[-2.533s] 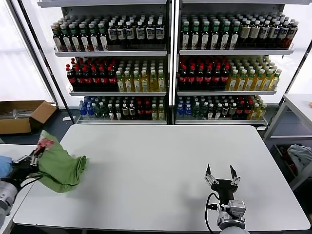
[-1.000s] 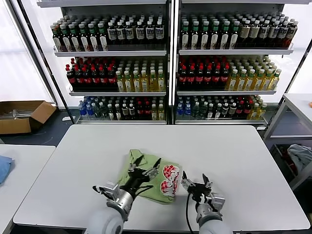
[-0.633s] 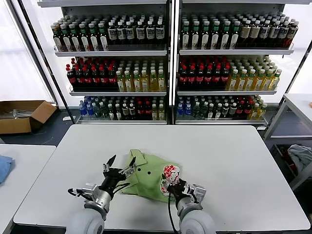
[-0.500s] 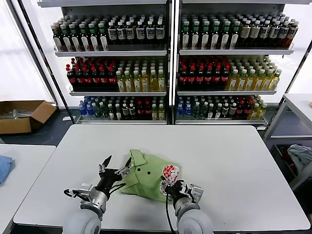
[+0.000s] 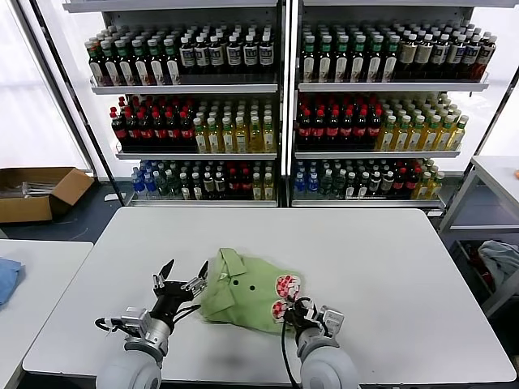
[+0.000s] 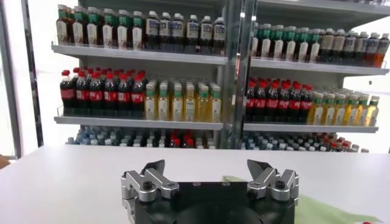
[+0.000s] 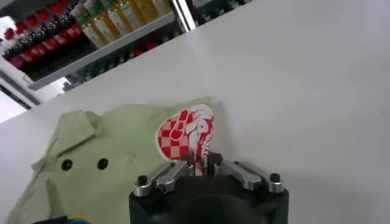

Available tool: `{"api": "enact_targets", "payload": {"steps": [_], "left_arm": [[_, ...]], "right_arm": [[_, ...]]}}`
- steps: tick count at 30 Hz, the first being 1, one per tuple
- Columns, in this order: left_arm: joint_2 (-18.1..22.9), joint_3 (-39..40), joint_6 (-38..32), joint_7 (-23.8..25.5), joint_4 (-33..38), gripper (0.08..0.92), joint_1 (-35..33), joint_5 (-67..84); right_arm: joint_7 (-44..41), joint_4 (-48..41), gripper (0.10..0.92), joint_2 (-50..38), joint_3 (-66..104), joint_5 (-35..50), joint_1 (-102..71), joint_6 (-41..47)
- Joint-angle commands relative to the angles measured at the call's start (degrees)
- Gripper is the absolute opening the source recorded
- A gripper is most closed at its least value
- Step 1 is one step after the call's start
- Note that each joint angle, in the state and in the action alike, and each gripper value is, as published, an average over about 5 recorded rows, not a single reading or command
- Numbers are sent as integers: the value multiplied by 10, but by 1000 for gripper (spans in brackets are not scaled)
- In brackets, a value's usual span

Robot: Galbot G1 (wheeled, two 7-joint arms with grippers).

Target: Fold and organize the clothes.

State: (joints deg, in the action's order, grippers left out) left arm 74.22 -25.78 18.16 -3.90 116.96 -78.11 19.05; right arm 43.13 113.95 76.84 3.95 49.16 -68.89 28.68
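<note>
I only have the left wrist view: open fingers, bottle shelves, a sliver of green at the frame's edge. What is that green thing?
Observer: A light green soft-fabric polo shirt, lying crumpled on the white table.
Operator: Where is the right hand?
Observer: The right hand is at the shirt's near edge, pinched onto the fabric beside the red-and-white checked patch.
Operator: And where does my left hand sit relative to the shirt?
Observer: The left hand is on the collar side, just off the fabric's edge, holding nothing.
</note>
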Motion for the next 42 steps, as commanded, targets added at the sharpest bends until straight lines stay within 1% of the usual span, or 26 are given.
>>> {"api": "enact_targets", "payload": {"steps": [1,3,5,8,10,12,15,18,20,22,26,30,33,36,38,42], "left_arm": [[3,-9,1,-4,10,823,-7,-5],[7,-9,1,-4,11,823,-10,-6],[11,-7,2,-3,14,823,-14,-7],[19,-4,3,-1,17,823,-20,-14],[23,-5,3,0,17,823,-24,-19],[25,-7,2,1,19,823,-28,-21],[26,-12,3,1,29,823,-35,-20],[27,-19,5,1,41,823,-41,-19],[29,-23,6,1,48,823,-46,-19],[33,-26,6,1,51,823,-52,-20],[41,-29,5,1,52,823,-62,-24],[45,-36,5,3,55,823,-74,-29],[46,-44,4,4,60,823,-82,-29],[45,-50,4,6,64,823,-88,-29],[44,-53,4,6,66,823,-90,-29],[44,-54,3,6,65,823,-96,-32]], "right_arm": [[-26,-13,178,-93,41,-22,18,24],[-44,-22,132,-112,50,-31,26,35],[-74,-32,111,-129,56,-59,30,42],[-129,-27,109,-144,66,-133,23,45],[-161,-2,113,-144,77,-193,9,45],[-190,42,139,-140,87,-254,-6,44],[-220,94,217,-134,88,-321,-14,30],[-239,94,304,-120,66,-366,10,-10],[-256,64,365,-109,32,-366,45,-42],[-269,12,417,-92,-13,-352,92,-61],[-268,-125,538,-45,-98,-326,190,-62],[-266,-204,651,-19,-127,-314,228,-64],[-262,-236,737,-6,-127,-315,232,-70],[-254,-254,801,3,-118,-316,227,-70],[-248,-252,817,5,-109,-312,217,-63],[-237,-232,822,4,-86,-299,183,-49]]}}
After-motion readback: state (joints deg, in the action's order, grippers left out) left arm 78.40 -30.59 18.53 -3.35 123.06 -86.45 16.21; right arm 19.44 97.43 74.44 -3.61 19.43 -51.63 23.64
